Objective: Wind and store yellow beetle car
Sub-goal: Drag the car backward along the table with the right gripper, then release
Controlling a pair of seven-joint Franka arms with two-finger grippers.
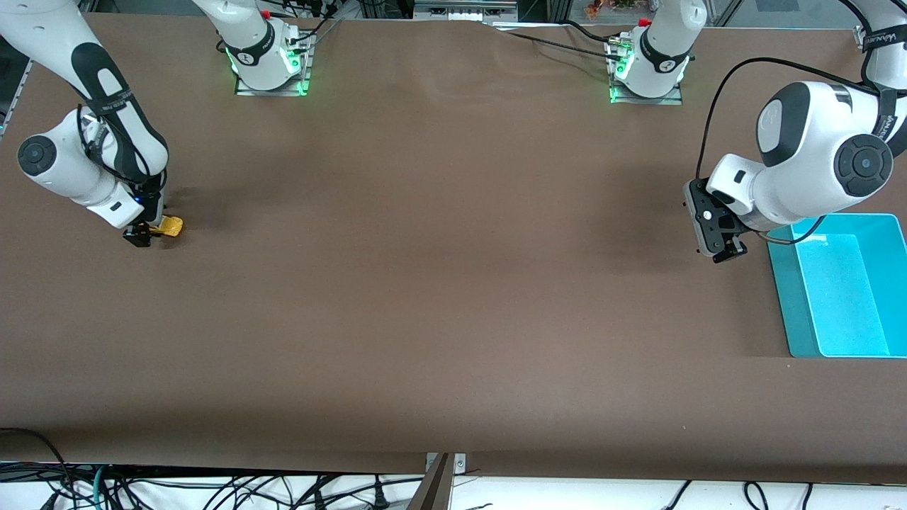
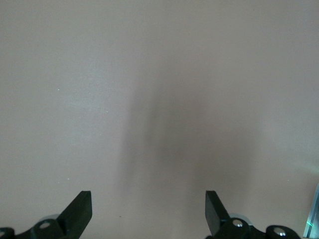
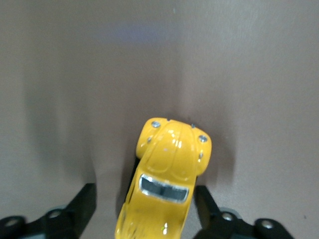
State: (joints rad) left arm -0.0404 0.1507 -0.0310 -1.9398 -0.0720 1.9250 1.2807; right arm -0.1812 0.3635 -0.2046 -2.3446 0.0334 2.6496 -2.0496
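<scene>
The yellow beetle car (image 1: 171, 226) rests on the brown table at the right arm's end. In the right wrist view the car (image 3: 167, 184) lies between the fingers, skewed, with its rounded nose pointing away from the wrist. My right gripper (image 1: 144, 234) (image 3: 144, 189) is low at the table and open around the car; one finger (image 3: 85, 199) stands clear of it and the other finger (image 3: 205, 201) is close beside it. My left gripper (image 1: 725, 251) (image 2: 148, 194) hangs open and empty over bare table beside the teal bin (image 1: 783, 297).
The teal bin stands empty at the left arm's end of the table, and a sliver of its edge (image 2: 314, 216) shows in the left wrist view. Brown tabletop (image 1: 439, 283) stretches between the two arms. Cables hang below the table's near edge.
</scene>
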